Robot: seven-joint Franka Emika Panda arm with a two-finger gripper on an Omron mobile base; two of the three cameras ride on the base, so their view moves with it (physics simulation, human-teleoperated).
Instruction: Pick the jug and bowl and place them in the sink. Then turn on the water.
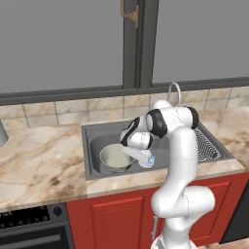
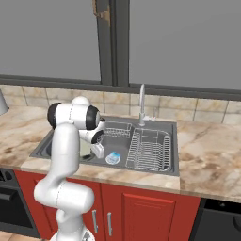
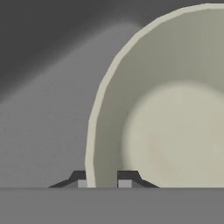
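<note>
tool: the tool (image 3: 103, 177) sits low inside the sink, its two dark tips straddling the bowl's rim, one outside the wall, one over the cream inside; jaws nearly closed, pinching that rim.
bowl: the bowl (image 1: 116, 156) rests upright in the left part of the sink (image 1: 95, 130), mouth up, off to one side of the tool.
key relation: the rim (image 3: 92, 144) runs between the tips, so the bowl's wall lies across the closing line of the jaws; the bowl body spreads away to one side of the tool, toward the basin's left wall.
judgement: the bowl looks set down on the basin floor, so the coming move is probably to let go and lift straight off the rim.
faucet: the chrome gooseneck faucet (image 2: 142, 104) stands behind the basin, well apart from the tool, up and toward the wire rack (image 2: 151, 149); no stream shows at its spout.
jug: I cannot pick it out.
worktop: marbled worktop (image 1: 39, 165) surrounds the sink.
</note>
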